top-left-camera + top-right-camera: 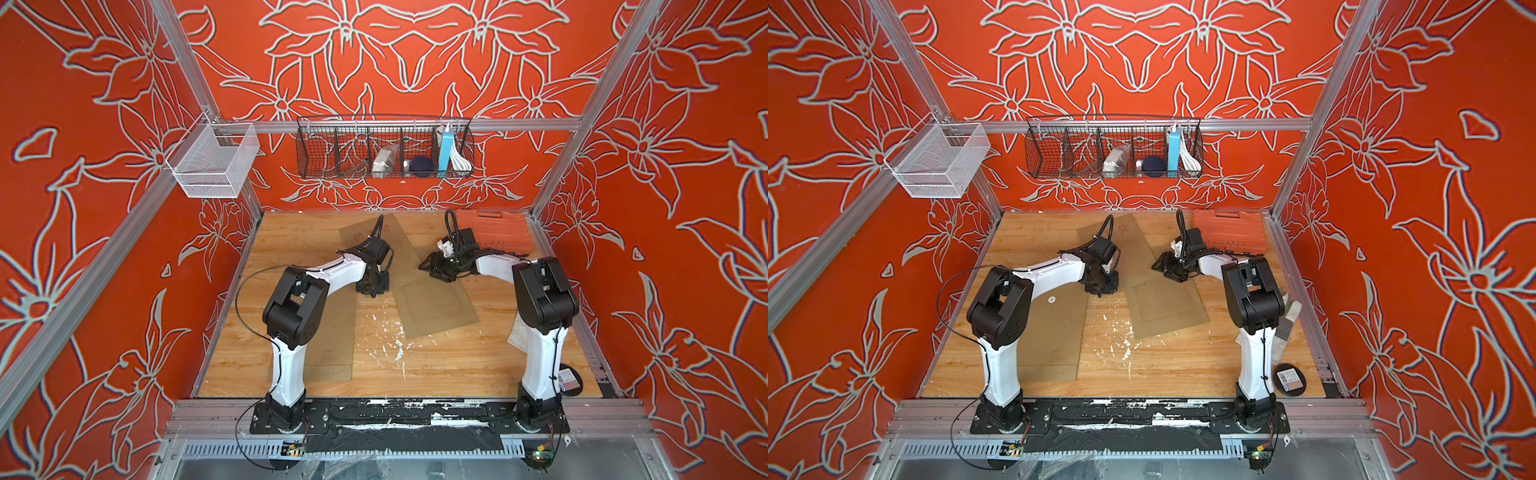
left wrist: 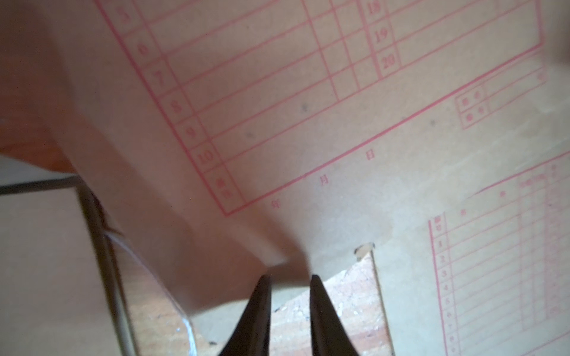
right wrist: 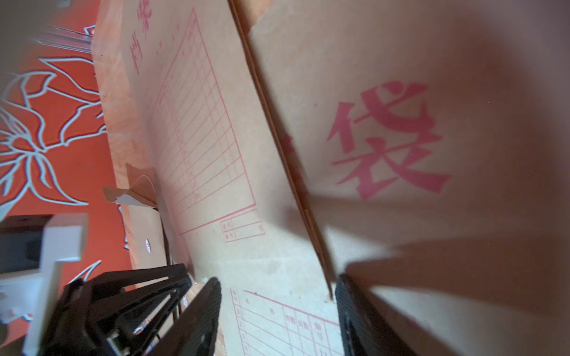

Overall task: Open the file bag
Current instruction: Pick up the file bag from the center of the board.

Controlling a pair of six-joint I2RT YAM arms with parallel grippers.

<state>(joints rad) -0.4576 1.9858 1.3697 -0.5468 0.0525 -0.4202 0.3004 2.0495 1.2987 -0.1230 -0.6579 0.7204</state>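
Your left tool (image 2: 290, 279) sits nearly shut at a lifted corner of the light, bendy file bag (image 2: 308, 138), grip unclear; pinch gently.

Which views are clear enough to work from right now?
Top views: evenly lit and sharp on the table. Left wrist view: the lifted file bag blurs close to the lens; printed grid readable. Right wrist view: broad shadows cross the red-lettered file bag.
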